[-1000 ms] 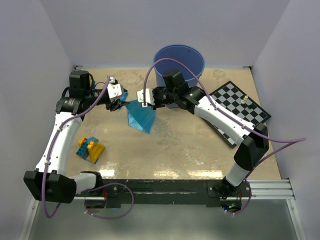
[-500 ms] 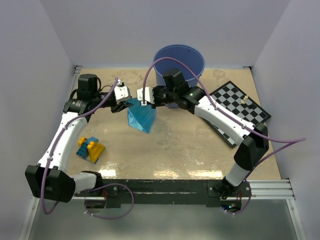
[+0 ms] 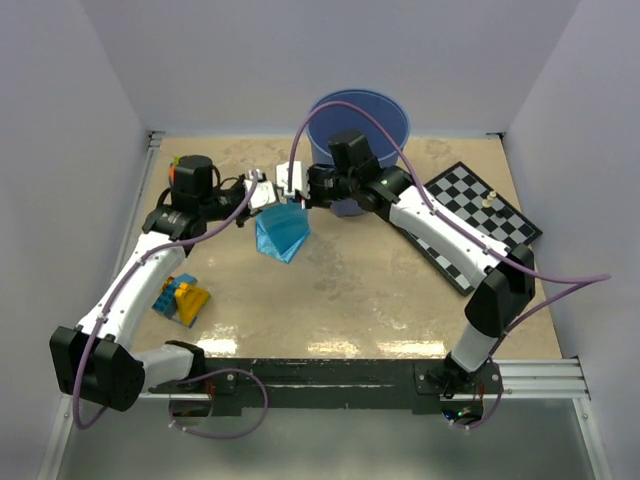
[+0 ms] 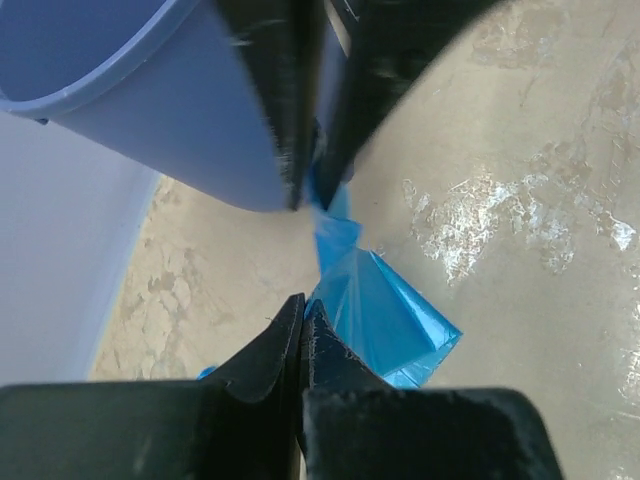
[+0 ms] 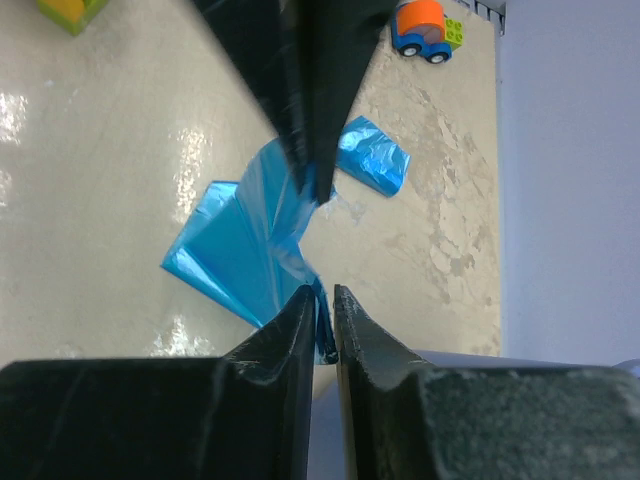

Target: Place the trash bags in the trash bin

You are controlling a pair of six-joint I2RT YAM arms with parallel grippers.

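Nearest my arm bases, toy blocks [image 3: 181, 299] sit on the bench [image 3: 350, 300]. Mid-bench, I hold a blue trash bag [image 3: 281, 231] hanging between both pincers: the left pincer [image 3: 270, 193] is pressed together on its top edge, while the right pincer [image 3: 288, 187], slightly parted, has film between its tips. Beyond stands the trash bin [image 3: 358, 120], chessboard [image 3: 480, 218] to its right.

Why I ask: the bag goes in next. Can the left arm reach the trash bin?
Probably not directly: the right gripper, also pinching the trash bag, sits between the left gripper and the trash bin.
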